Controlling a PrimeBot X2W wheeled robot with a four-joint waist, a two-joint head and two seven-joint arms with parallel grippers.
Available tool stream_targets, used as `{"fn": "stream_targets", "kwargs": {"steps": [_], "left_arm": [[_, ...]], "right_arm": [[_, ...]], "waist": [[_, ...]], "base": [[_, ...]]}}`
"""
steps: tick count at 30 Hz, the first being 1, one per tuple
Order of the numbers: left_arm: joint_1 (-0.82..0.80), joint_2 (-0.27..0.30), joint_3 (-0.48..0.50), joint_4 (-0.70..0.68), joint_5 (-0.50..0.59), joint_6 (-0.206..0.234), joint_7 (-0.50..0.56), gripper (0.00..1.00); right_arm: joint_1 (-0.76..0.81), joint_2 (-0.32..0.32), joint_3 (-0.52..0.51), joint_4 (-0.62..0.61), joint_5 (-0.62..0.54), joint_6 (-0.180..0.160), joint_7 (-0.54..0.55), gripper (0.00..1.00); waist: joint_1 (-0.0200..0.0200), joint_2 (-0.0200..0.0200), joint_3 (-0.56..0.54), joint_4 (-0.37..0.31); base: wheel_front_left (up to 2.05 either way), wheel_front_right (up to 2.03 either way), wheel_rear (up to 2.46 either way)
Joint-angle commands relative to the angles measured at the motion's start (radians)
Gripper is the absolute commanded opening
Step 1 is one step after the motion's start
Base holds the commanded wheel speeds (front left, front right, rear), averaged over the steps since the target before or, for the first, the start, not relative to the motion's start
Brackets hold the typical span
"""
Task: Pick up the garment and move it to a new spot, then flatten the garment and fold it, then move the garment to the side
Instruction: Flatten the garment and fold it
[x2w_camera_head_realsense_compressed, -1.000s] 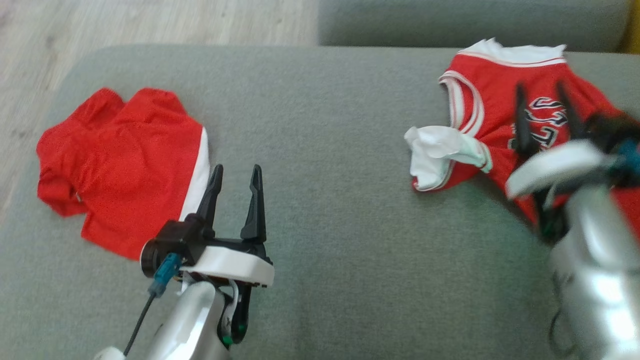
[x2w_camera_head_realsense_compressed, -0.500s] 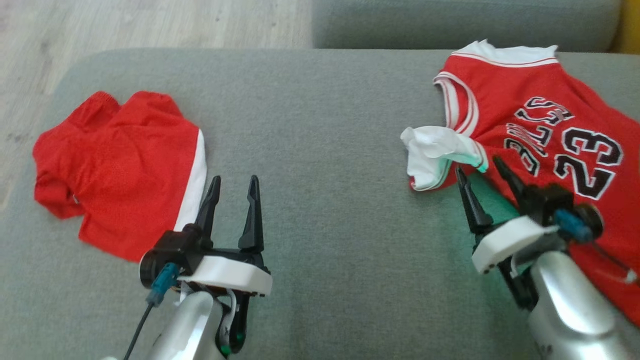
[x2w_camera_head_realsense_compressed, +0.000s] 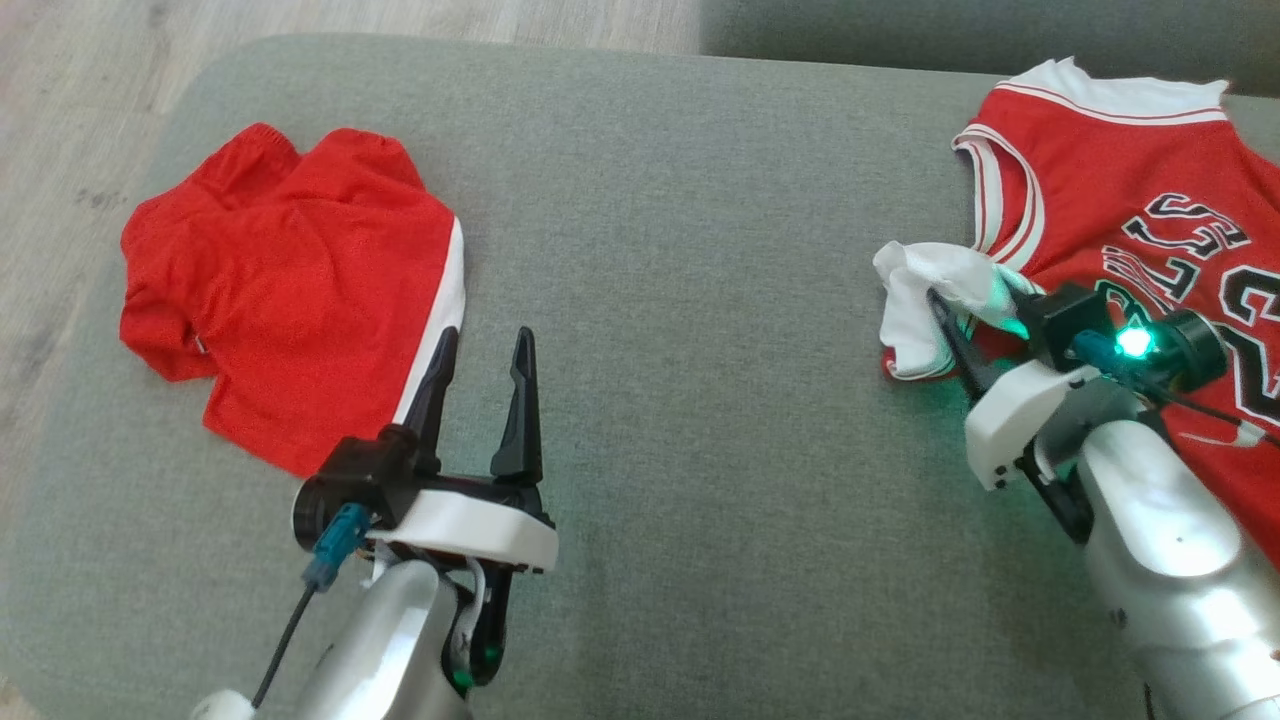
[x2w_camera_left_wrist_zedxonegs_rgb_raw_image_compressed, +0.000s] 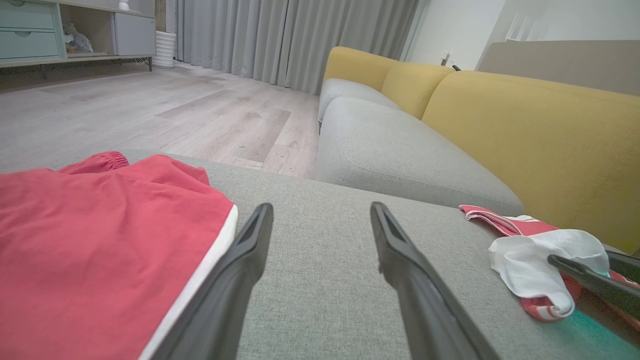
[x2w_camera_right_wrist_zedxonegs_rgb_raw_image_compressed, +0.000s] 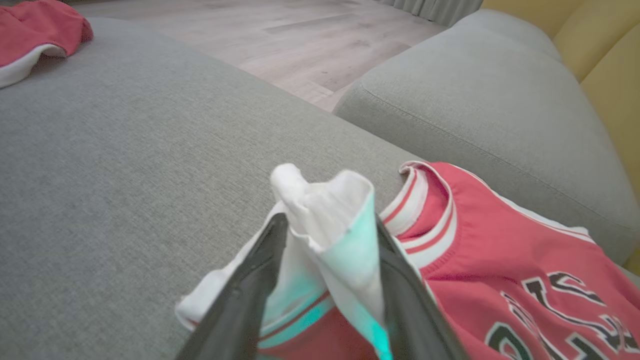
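- At the right edge of the grey fabric seat cushion (x2w_camera_head_realsense_compressed: 680, 300): a red sleeveless basketball jersey with white trim and black lettering (x2w_camera_head_realsense_compressed: 1100, 170), lying mostly flat with the printed side up.
- The jersey's near left corner is turned up into a bunched white fold (x2w_camera_head_realsense_compressed: 925, 290) that stands clear of the cushion.
- Right end effector (x2w_camera_head_realsense_compressed: 972, 300): its two dark fingers straddle that white fold. In the right wrist view the cloth (x2w_camera_right_wrist_zedxonegs_rgb_raw_image_compressed: 330, 210) fills the gap and lies against both inner faces. The fingers stand fairly wide apart; can't tell whether the cloth is actually pinched. The rest of the jersey (x2w_camera_right_wrist_zedxonegs_rgb_raw_image_compressed: 500, 260) lies on the cushion.
- A green light (x2w_camera_head_realsense_compressed: 1133, 342) glows on the right wrist and tints the white cloth.
- Left end effector (x2w_camera_head_realsense_compressed: 486, 340): fully open, holding nothing, fingers pointing up the head view over bare cushion just beside the shorts. In the left wrist view the fingers (x2w_camera_left_wrist_zedxonegs_rgb_raw_image_compressed: 260, 240) are spread, with grey fabric between them.
- A pair of red mesh shorts with a white side stripe (x2w_camera_head_realsense_compressed: 290, 290) lies rumpled at the cushion's left end, well apart from the jersey.
- Beyond: a second grey seat cushion (x2w_camera_left_wrist_zedxonegs_rgb_raw_image_compressed: 390, 150), mustard-yellow sofa back cushions (x2w_camera_left_wrist_zedxonegs_rgb_raw_image_compressed: 525, 125) and pale wood-plank floor (x2w_camera_left_wrist_zedxonegs_rgb_raw_image_compressed: 150, 110).
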Motion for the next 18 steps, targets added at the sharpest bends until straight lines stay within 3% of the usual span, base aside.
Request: {"fn": "stream_targets", "kwargs": {"steps": [1, 7, 18], "left_arm": [[-0.033, 0.007, 0.034, -0.028, -0.001, 0.006, -0.01, 1.0], [-0.018, 0.007, 0.073, -0.03, 0.016, 0.01, -0.01, 1.0], [0.008, 0.007, 0.111, -0.033, 0.043, -0.005, -0.01, 1.0]], "right_arm": [[-0.026, 0.005, 0.024, -0.014, 0.004, -0.001, -0.028, 0.0], [-0.01, 0.074, 0.049, -0.039, 0.015, -0.001, -0.107, 0.0], [0.162, 0.168, 0.175, -0.165, 0.035, -0.001, -0.11, 0.0]], "waist": [[-0.0001, 0.0, -0.002, -0.003], [-0.0001, 0.0, -0.027, -0.051], [-0.0001, 0.0, -0.088, -0.121]], "base": [[0.0, 0.0, 0.0], [0.0, 0.0, 0.0], [0.0, 0.0, 0.0]]}}
